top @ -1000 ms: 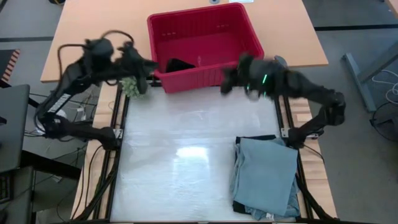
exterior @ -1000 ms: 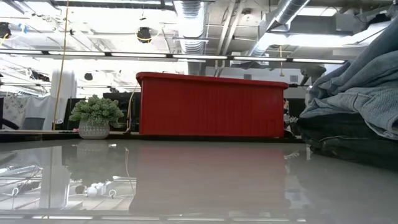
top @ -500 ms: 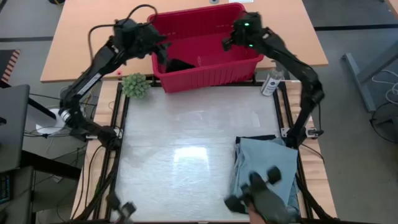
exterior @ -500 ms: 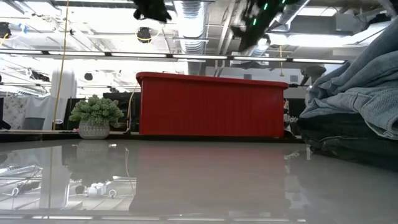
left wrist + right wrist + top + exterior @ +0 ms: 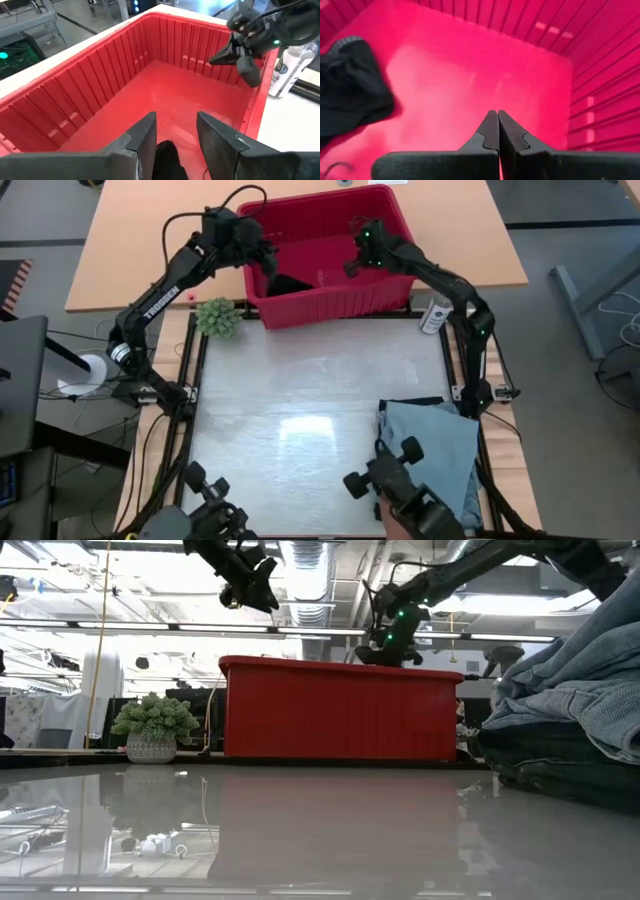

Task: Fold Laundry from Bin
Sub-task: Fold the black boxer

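- Red plastic, the bin (image 5: 330, 255) sits at the far edge of the pale table (image 5: 300, 400), with both arms reaching into it from either side in the high view
- Left gripper (image 5: 176, 145) hangs over the bin's near-left part; the left wrist view shows its fingers (image 5: 142, 140) parted with a clear gap, holding nothing, directly above the small black item (image 5: 167, 157)
- Right gripper (image 5: 495, 132) is over the bin's right half; the right wrist view shows its fingers (image 5: 490, 131) pressed together, empty, above bare red floor
- That black item (image 5: 350, 85) lies on the bin floor near the left wall; the high view shows it only as a dark patch (image 5: 288, 284), and the low view hides it behind the bin's front wall (image 5: 340, 710)
- Folded laundry (image 5: 428, 460), light blue on dark, is stacked at the table's near-right corner; the low view shows it only as a heap (image 5: 570, 730) cut off at the picture's edge
- Only the low view gives the grippers' height: the left (image 5: 250, 575) is well above the rim, the right (image 5: 390, 645) just at it
- Small potted plant (image 5: 218, 317) stands just left of the bin, and a clear bottle (image 5: 434, 316) just right of it
- Dark blurred shapes along the high view's near edge (image 5: 400, 490) are hard to make out
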